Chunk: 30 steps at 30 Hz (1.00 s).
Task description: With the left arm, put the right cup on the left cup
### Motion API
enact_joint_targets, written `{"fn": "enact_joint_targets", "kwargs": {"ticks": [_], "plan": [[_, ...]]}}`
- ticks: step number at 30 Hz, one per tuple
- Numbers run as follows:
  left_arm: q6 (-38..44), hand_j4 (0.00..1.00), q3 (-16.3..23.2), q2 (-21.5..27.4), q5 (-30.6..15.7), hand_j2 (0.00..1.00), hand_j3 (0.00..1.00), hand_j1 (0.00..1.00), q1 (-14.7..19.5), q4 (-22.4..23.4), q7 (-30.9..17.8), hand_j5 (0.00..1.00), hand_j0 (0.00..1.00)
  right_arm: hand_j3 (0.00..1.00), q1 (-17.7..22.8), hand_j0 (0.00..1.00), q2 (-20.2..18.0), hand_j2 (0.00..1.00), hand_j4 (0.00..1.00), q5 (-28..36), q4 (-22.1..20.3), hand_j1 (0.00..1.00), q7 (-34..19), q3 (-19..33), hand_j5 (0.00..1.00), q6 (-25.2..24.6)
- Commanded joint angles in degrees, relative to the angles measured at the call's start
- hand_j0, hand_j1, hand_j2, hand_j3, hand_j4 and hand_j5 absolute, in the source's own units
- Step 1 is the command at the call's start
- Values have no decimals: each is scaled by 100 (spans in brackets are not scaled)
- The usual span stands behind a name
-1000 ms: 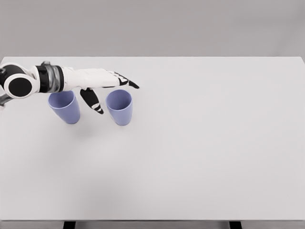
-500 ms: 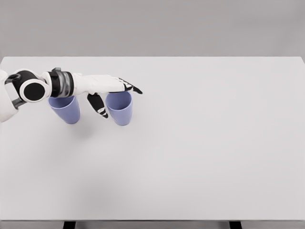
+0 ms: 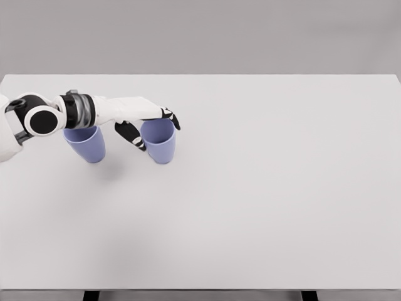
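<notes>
Your left hand [image 3: 141,119] is reaching in from the left edge and sitting right at the right cup [image 3: 159,141], over its rim. The fingers [image 3: 169,117] are curling across the far side of the opening while the thumb [image 3: 131,133] is hanging down on the cup's left flank. The hand is half-closed around the cup but the clamp is not clearly finished, so you are looking at a closing grasp, not a firm hold. That cup is standing upright, long axis vertical, mouth up, on the white table [image 3: 263,188] in the upper left area.

The left cup [image 3: 86,142] is standing upright just beside it, to the left, directly under your forearm [image 3: 81,111]. The two cups are apart, with only the thumb in the gap.

You are probably going to need a lift and then a short carry leftward. The forearm itself is covering the left cup's mouth, so that looks like the main obstruction. The right arm is not showing anywhere.
</notes>
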<state>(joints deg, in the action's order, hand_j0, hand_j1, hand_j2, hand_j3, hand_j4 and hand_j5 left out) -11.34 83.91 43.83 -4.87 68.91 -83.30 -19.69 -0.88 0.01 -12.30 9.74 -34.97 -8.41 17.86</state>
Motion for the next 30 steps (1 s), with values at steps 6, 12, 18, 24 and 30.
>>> {"fn": "enact_joint_targets", "kwargs": {"ticks": [6, 12, 18, 24, 30], "plan": [[-61, 53, -24, 424, -111, 53, 53, 53, 202, -353, 0, 53, 53, 100, 0, 100, -1, 100, 100, -9, 2, 100, -3, -3, 100, 7], [-149, 53, -24, 1004, -418, 53, 53, 53, 694, -696, -9, 53, 53, 100, 0, 100, -1, 100, 100, -9, 2, 100, -3, -3, 100, 7], [-140, 53, -41, 1162, -770, 53, 53, 53, 923, -889, -44, 53, 53, 100, 0, 100, -1, 100, 100, -9, 2, 100, -3, -2, 100, 7], [-132, 53, -288, 1479, -1411, 53, 53, 53, 923, -933, -44, 53, 53, 100, 0, 100, -1, 100, 100, -9, 2, 100, -3, -3, 100, 7], [-132, 54, -455, 1866, -1868, 54, 54, 54, 905, -924, -53, 54, 54, 100, 0, 100, -1, 100, 100, -9, 2, 100, -3, -3, 100, 7]]}}
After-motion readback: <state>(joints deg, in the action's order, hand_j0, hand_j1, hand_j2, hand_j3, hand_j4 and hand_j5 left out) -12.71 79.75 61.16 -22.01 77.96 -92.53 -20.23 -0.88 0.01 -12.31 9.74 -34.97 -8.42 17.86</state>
